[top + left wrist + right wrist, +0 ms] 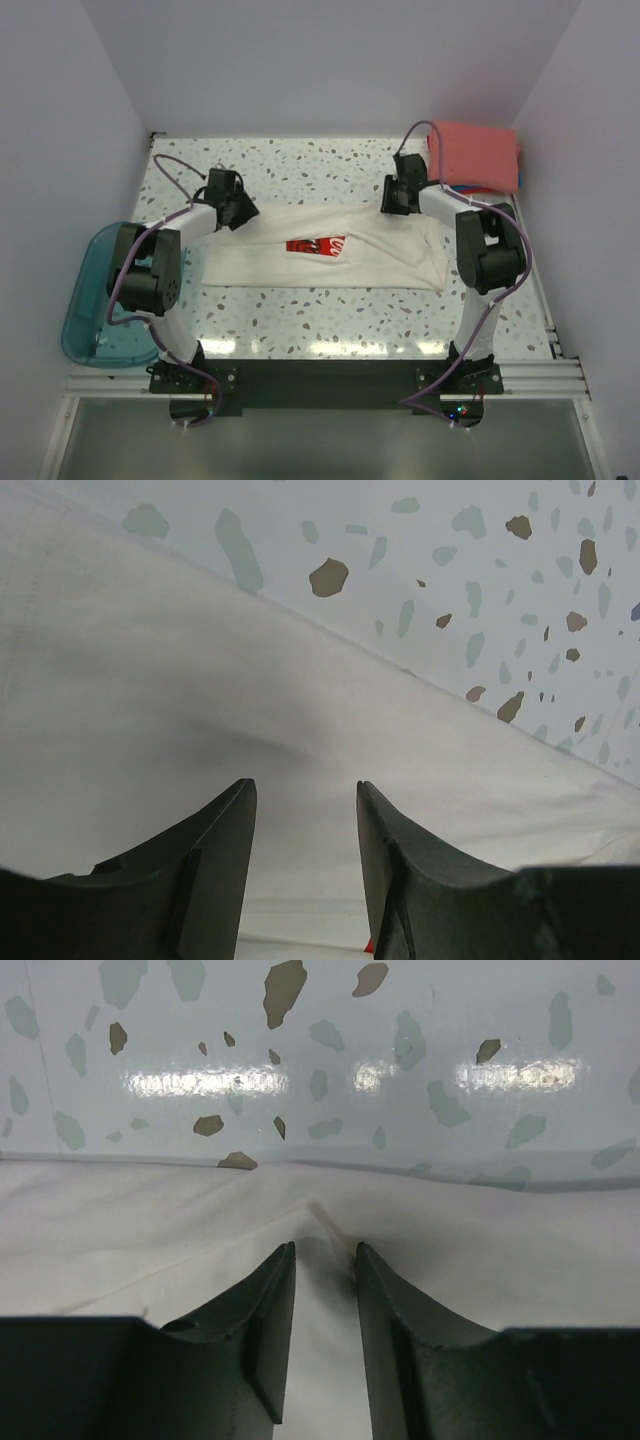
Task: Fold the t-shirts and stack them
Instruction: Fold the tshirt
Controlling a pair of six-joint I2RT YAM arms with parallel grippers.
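Note:
A cream-white t-shirt with a red-and-white print lies folded in a long strip across the middle of the table. My left gripper is at its back edge, toward the left end. In the left wrist view its jaws stand apart, with flat white cloth between them. My right gripper is at the shirt's back edge, well in from the right end. There the jaws are open but narrow, and a small raised crease of the cloth sits between the tips. A folded coral-red t-shirt lies at the back right, on a blue edge.
A translucent teal tub hangs over the table's left edge beside the left arm's base. Speckled tabletop shows behind the shirt and in front of it. White walls close in the table on three sides.

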